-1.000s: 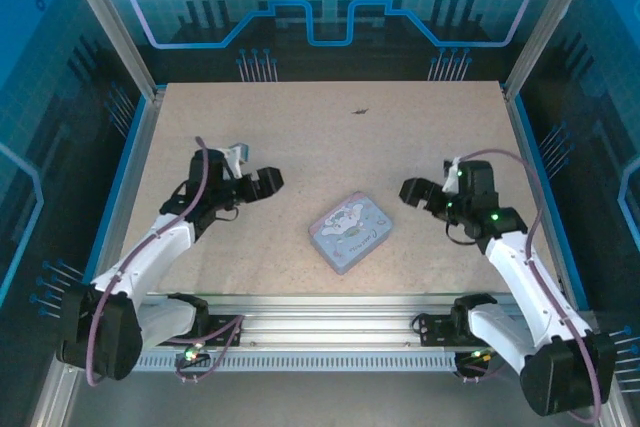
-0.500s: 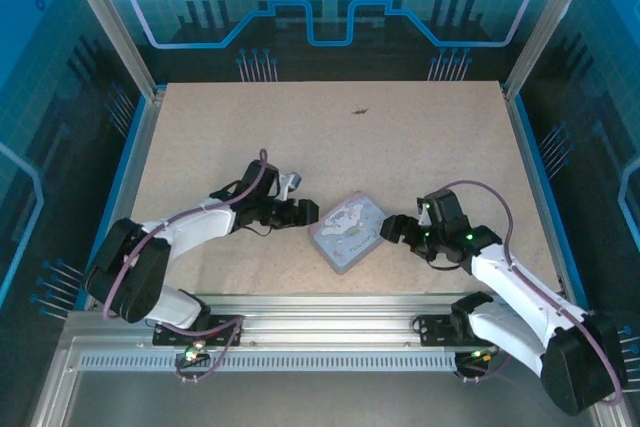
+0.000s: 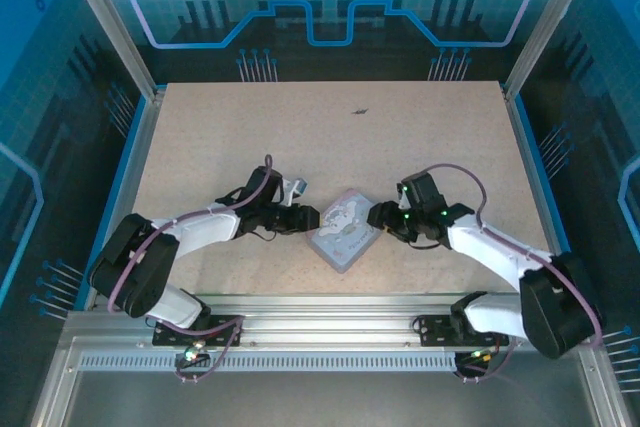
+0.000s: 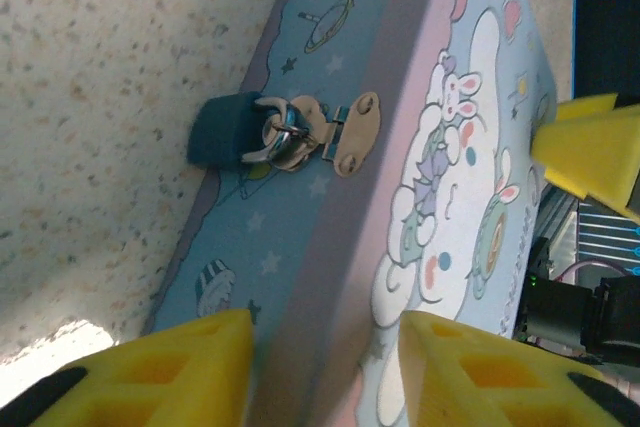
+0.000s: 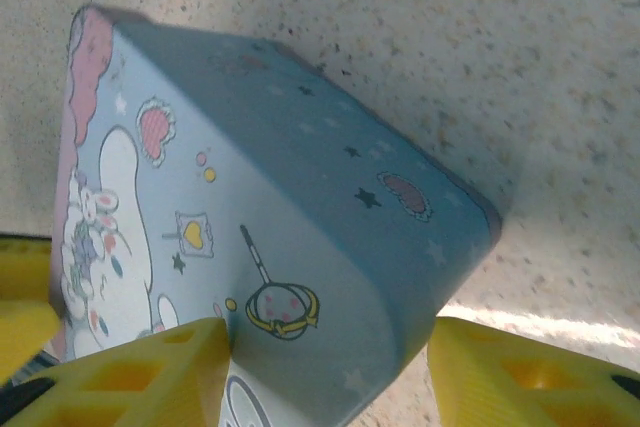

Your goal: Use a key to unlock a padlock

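The pale-blue cartoon tin (image 3: 345,230) lies mid-table. A small dark padlock (image 4: 228,131) hangs by its silvery shackle from the tin's brassy hasp (image 4: 352,134) on the side wall. The key (image 3: 358,110) is a tiny dark sliver far back on the table. My left gripper (image 3: 305,218) (image 4: 325,372) is open, with its yellow fingers astride the tin's long edge. At the tin's opposite corner, my right gripper (image 3: 380,217) (image 5: 330,377) is open too, one finger on each side of that corner. One of its yellow fingertips (image 4: 590,152) shows beyond the tin.
The speckled tabletop (image 3: 250,137) is bounded by blue side rails (image 3: 128,172) and a dark back panel. A metal rail (image 3: 320,312) runs along the near edge in front of the arm bases.
Both arms have swung inward from the sides and lowered to the tin. Each gripper now straddles the tin. The tin has turned slightly and the key stays put.
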### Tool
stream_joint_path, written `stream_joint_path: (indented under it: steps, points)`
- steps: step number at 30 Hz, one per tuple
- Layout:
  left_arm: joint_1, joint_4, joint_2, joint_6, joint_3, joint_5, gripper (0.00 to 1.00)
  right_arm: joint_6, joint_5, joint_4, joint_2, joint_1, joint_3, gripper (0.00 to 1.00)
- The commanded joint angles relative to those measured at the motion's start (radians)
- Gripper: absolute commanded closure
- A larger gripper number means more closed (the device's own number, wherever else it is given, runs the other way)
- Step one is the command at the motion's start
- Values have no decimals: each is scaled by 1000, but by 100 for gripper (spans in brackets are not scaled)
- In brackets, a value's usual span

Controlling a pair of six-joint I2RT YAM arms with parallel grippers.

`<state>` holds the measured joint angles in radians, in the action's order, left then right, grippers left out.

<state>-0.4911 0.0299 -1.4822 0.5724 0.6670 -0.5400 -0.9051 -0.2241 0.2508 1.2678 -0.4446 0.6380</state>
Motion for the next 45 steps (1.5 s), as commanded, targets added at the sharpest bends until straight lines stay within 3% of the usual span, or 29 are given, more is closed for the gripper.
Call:
stream_joint_path:
  steps: [1, 14, 21, 26, 30, 33, 38, 45]
  points:
    - [-9, 28, 49, 26, -46, -18, 59, 32, -10, -47, 82, -23, 84, 44]
    - [-32, 123, 229, 171, -219, 64, 63, 145, -76, 69, 563, -100, 612, 43]
    - [-104, 133, 240, 216, -215, 157, 55, 207, -37, 179, 601, -114, 728, 33]
    - [-103, -52, 353, 189, -166, 282, 39, 248, 47, 271, 485, -97, 681, 23]
    - [-92, -212, 432, 147, -97, 374, 30, 239, 78, 296, 349, -94, 583, 20]
    - [-40, -301, 417, 99, -21, 384, 27, 199, 80, 298, 245, -104, 481, 19]
    - [57, -351, 274, -24, 138, 377, 26, 74, 80, 240, 73, -160, 272, 19]
    - [111, -426, -71, -175, 437, 317, 26, -85, 60, 82, -3, -261, 89, 24]
